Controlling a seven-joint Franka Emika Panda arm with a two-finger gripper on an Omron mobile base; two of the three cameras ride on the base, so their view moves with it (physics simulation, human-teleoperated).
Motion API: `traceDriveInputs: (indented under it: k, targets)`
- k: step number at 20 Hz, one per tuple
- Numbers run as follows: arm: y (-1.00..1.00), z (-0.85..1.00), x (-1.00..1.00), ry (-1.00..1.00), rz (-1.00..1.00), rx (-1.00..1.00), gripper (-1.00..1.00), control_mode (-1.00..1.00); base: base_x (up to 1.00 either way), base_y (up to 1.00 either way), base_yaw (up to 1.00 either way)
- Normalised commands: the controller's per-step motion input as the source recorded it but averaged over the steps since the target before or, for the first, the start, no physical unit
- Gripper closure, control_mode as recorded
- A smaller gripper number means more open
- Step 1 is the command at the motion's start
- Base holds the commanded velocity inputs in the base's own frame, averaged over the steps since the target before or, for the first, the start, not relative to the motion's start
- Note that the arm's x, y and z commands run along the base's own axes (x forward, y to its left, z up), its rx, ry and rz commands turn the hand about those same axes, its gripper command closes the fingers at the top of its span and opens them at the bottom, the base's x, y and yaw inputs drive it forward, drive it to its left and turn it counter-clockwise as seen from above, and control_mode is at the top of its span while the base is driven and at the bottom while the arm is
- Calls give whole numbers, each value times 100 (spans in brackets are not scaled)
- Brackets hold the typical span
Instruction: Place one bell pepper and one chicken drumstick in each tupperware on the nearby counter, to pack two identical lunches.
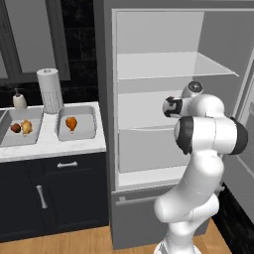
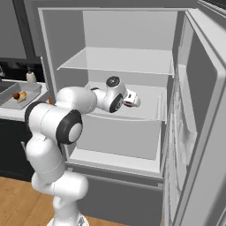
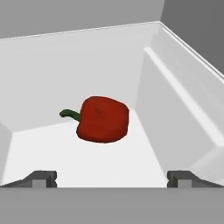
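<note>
Presently the gripper (image 3: 112, 178) stands with its jaws spread wide and holding nothing, reached into the open grey refrigerator (image 2: 128, 53). Just beyond it a red bell pepper with a green stem (image 3: 103, 119) lies on its side on the clear middle shelf. Farther left, on the white marble-patterned counter (image 1: 49, 145), two clear rectangular tupperware containers (image 1: 77, 124) hold food: the right one (image 1: 77, 124) an orange-brown chicken drumstick (image 1: 71, 123), the left one (image 1: 20, 130) another drumstick (image 1: 27, 127) beside a dark red pepper (image 1: 16, 127).

No readable text, labels, brands, numbers, signs.
</note>
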Motion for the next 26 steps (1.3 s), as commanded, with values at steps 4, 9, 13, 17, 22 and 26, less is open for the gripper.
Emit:
traceDriveInputs:
  k: [4,9,13,17,22,26]
  targets:
    - [0,-17,29,0,0,0,-100,-100,0,0,0]
    - [0,-13,27,0,0,0,-100,-100,0,0,0]
    - [-4,-9,29,0,0,0,-100,-100,0,0,0]
    - [-6,-10,31,0,0,0,-100,-100,0,0,0]
    - [-10,-13,28,0,0,0,-100,-100,0,0,0]
    - [-10,-22,8,1,0,0,100,-100,0,0,0]
